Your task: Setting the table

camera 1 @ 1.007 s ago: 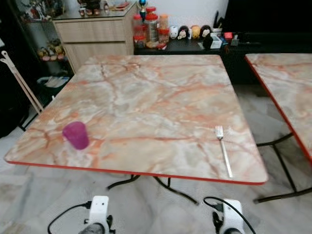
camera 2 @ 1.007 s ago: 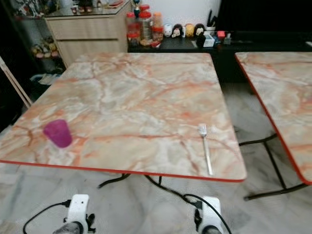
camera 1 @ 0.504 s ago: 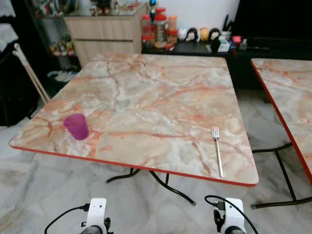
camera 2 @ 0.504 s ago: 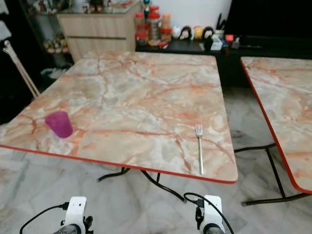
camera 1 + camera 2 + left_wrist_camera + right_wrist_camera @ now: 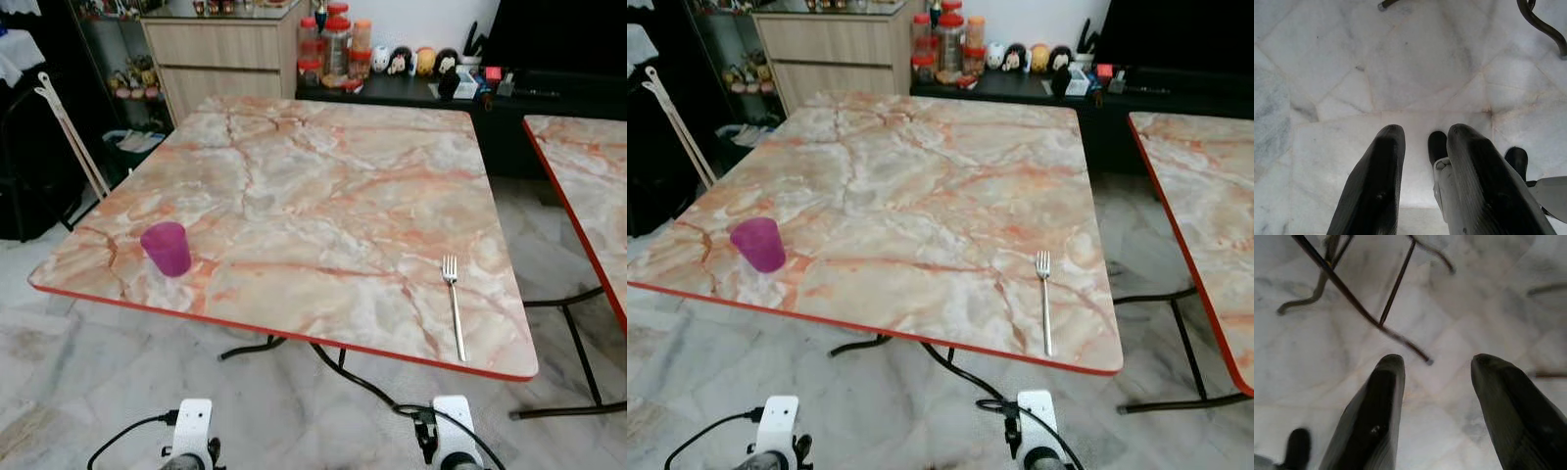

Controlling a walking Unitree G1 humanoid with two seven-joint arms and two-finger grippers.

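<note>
purple cup (image 5: pixel 167 249), fork (image 5: pixel 454 304) on marble table (image 5: pixel 313 186)

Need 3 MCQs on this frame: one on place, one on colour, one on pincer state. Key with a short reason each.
1. Where does the fork lie on the marble table?
A. near the front right corner
B. beside the cup
C. at the far edge

2. What colour is the cup?
A. green
B. purple
C. white

3. How are the right pincer and left pincer placed?
A. both gripping the fork
B. one holding the cup
C. both low, pointing at the floor, holding nothing

Key:
1 A, the fork lies near the table's front edge on the robot's right, tines pointing away.
2 B, the cup near the front left corner is purple.
3 C, each wrist view has marble floor between parted fingers.
</note>
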